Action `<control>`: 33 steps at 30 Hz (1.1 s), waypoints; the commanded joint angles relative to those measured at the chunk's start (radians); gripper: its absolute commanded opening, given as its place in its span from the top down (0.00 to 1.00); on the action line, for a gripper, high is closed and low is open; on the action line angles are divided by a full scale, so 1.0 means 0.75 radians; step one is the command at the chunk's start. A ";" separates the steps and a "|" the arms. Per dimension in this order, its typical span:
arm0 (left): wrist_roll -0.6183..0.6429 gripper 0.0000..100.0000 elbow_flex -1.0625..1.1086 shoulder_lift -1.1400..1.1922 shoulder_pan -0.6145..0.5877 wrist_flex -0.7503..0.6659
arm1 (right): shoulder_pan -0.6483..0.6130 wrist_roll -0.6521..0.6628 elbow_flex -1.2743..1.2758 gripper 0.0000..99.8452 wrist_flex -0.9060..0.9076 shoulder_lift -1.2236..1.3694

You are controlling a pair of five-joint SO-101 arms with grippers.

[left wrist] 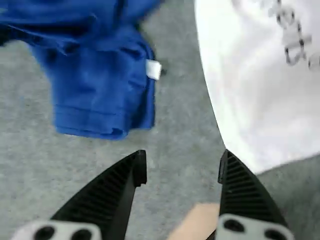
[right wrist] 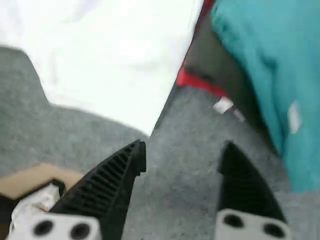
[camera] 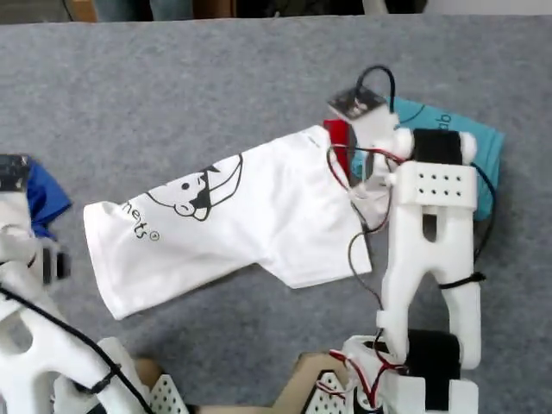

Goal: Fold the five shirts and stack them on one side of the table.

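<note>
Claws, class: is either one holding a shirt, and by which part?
Nothing is held: the left claw and the right claw both stand open and empty.

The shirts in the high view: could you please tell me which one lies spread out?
The white shirt, mid-table with its print showing; the blue shirt and teal shirt sit compact at the sides.

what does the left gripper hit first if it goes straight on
The left gripper would likely meet bare table, in the gap between blue shirt and white shirt; depth unclear.
</note>
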 commanded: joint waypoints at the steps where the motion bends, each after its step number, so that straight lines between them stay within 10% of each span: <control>1: 0.370 0.75 -0.085 0.016 0.218 -0.045 | -0.194 -0.127 -0.130 0.98 -0.076 0.013; 10: 0.912 0.93 -0.228 0.685 0.488 -0.338 | -0.413 -0.313 -0.541 0.99 -0.397 0.701; 20: 0.968 0.97 -0.682 1.489 0.461 -0.323 | -0.288 -0.313 -1.535 0.99 -0.481 1.623; 33: 1.027 0.97 -0.789 1.628 0.289 -0.307 | -0.188 -0.307 -2.407 0.99 -0.305 2.233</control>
